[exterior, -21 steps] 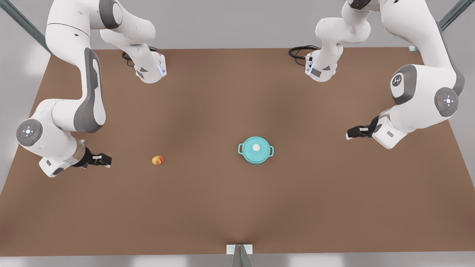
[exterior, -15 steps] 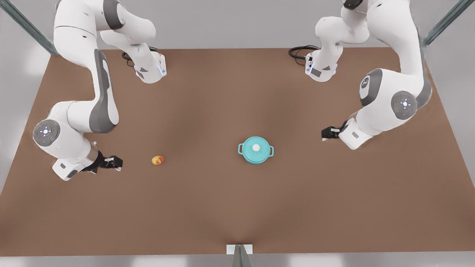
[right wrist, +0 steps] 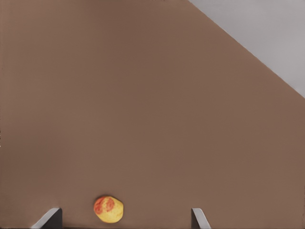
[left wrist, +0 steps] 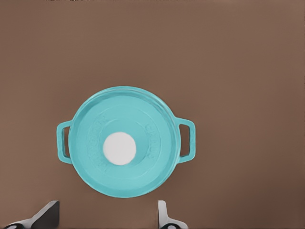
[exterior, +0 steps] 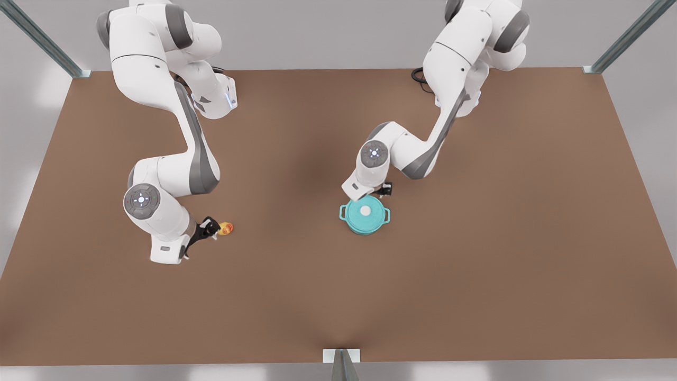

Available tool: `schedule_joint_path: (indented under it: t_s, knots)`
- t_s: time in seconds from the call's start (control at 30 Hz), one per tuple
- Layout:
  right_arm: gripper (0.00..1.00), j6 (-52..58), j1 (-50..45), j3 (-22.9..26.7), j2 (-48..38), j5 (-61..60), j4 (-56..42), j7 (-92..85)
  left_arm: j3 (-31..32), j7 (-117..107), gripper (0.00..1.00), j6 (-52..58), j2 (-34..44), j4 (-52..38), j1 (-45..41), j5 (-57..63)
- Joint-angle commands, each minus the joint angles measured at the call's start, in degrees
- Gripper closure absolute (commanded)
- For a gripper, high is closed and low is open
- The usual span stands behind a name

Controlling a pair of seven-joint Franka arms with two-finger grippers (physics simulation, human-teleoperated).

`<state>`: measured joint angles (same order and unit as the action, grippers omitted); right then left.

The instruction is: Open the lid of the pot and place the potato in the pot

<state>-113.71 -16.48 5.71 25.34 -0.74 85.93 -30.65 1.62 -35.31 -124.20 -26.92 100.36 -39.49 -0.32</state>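
The left gripper (exterior: 385, 191) is seen at the front view's right, hanging close to the pot (exterior: 365, 214), at about one o'clock from the white knob (exterior: 365, 210). In its wrist view its fingers (left wrist: 164, 217) are spread wide, with nothing between them, and the pot lid (left wrist: 121, 148) lies just beyond the fingertips. The lid is seated squarely on the pot, both loop handles being visible at three and nine o'clock.

The right gripper (exterior: 210, 228) is placed at the front view's left, just beside the potato (exterior: 225, 228), at about nine o'clock from it. Its fingers (right wrist: 199, 218) are likewise held apart, and the potato (right wrist: 108, 209) is seen between them, resting on the brown table (exterior: 317, 296), not yet clamped.

The potato lies well apart from the pot, at roughly nine o'clock from it.

Nothing of the task is judged done: the lid is not yet lifted and the potato not yet grasped. Left to do are the grip on the knob, the removal of the lid, the pickup of the potato and its carriage into the pot.
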Motion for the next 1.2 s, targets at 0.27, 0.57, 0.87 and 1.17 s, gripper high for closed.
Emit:
schedule_joint_path:
  t_s: [0.27,0.57,0.87,1.17]
  knots:
    - [0.0,-15.5,0.4,0.4,-5.7,-1.2,19.8,-52.2,0.0,-21.9,0.0,-13.2,-7.1,-2.4,0.8,6.9]
    - [0.0,-30.2,-0.1,0.3,-2.1,-1.0,28.7,-52.1,0.0,-21.8,0.02,-14.3,-8.6,-1.7,0.6,7.0]
    - [0.0,-29.7,-0.1,0.3,-1.5,-0.8,32.5,-52.2,-0.1,-20.6,0.85,-12.7,-7.7,-2.4,1.2,7.0]
    - [0.0,-31.5,0.0,0.3,1.3,-1.1,34.5,-51.0,-0.2,17.3,0.81,-6.3,-21.7,-22.0,25.0,6.7]
